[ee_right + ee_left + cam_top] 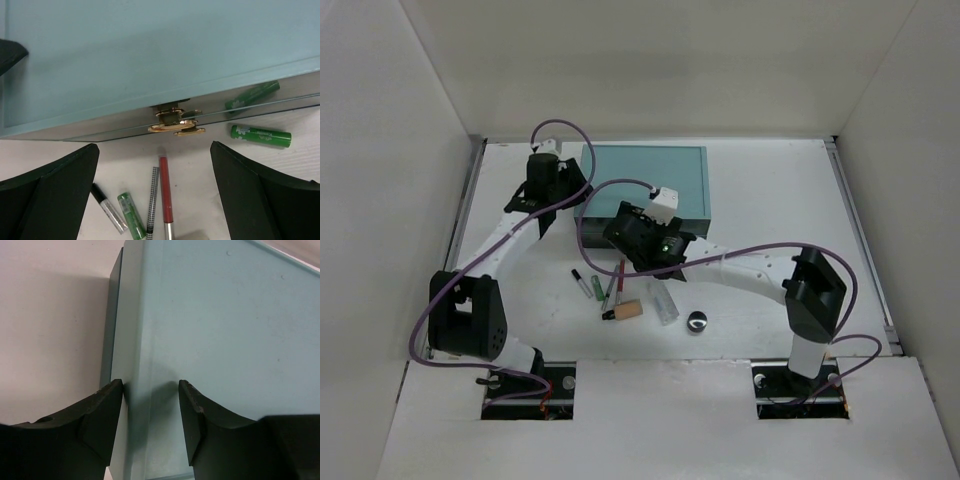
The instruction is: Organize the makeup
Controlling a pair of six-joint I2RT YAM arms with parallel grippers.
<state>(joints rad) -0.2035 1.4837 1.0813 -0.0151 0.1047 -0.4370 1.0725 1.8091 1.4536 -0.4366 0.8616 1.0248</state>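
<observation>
The makeup lies on the table in front of the teal box: a black-and-clear tube, a green stick, thin pencils, a beige block and a black round pot. My right gripper hangs open over the box's front; its wrist view shows the gold clasp, a red pencil, a checkered pencil, a green stick and a second green stick. My left gripper is open, astride the box's left top edge.
A pale translucent tube lies beside the beige block. The box's shiny front strip mirrors the second green stick. White walls close in the table on three sides. Purple cables loop over both arms.
</observation>
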